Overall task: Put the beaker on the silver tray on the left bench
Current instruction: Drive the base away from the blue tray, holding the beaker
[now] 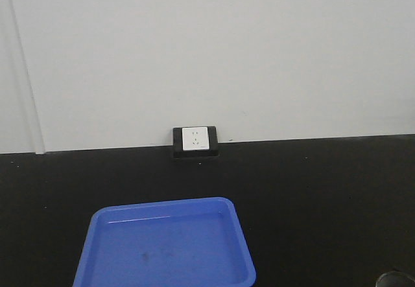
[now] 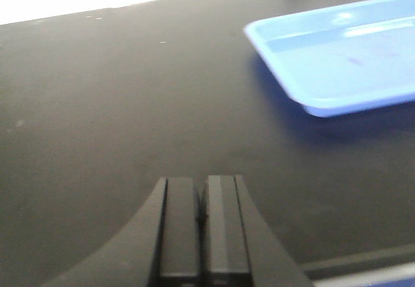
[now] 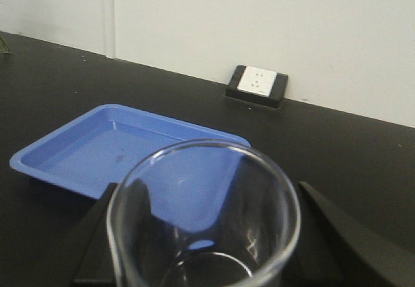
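Observation:
The clear glass beaker fills the lower middle of the right wrist view, its open rim towards the camera. My right gripper is shut on it, with one black finger on each side of the glass, above the black countertop. My left gripper is shut and empty, low over the bare black countertop. The silver tray is out of view. Neither gripper shows clearly in the front view.
An empty blue plastic tray lies on the countertop, right of my left gripper and ahead-left of the beaker. A white wall socket on a black base sits at the back against the white wall.

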Controlling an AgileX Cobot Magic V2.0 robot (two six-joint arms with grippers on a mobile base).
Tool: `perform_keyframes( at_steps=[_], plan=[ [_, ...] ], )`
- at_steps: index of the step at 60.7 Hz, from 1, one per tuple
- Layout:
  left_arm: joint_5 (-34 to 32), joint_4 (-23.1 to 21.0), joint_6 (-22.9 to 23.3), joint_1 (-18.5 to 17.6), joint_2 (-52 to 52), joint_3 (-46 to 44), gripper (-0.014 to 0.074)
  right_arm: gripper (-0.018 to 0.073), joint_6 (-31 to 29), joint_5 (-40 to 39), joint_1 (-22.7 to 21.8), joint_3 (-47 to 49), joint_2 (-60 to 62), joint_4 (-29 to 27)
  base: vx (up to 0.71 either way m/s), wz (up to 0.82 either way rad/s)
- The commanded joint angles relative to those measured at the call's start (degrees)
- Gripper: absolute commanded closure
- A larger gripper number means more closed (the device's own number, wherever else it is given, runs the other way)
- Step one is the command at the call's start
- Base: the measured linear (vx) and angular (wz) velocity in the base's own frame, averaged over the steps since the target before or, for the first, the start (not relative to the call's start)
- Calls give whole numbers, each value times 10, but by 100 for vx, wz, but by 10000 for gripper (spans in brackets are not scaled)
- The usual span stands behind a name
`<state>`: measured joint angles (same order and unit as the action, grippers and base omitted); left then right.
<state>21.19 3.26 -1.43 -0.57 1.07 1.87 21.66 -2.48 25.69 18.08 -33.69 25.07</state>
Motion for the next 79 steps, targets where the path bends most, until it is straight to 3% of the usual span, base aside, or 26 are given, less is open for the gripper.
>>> perform_keyframes(
  at_steps=[1, 24, 79],
  plan=[
    [-43, -2, 1, -3, 4, 11, 595, 570, -6, -41, -1, 18, 1, 0, -18, -25],
    [-43, -2, 1, -3, 4, 11, 595, 570, -6, -41, -1, 18, 1, 0, -23, -7],
    [-43, -2, 1, -3, 4, 11, 595, 570, -6, -41, -1, 18, 1, 0, -37, 19]
  ],
)
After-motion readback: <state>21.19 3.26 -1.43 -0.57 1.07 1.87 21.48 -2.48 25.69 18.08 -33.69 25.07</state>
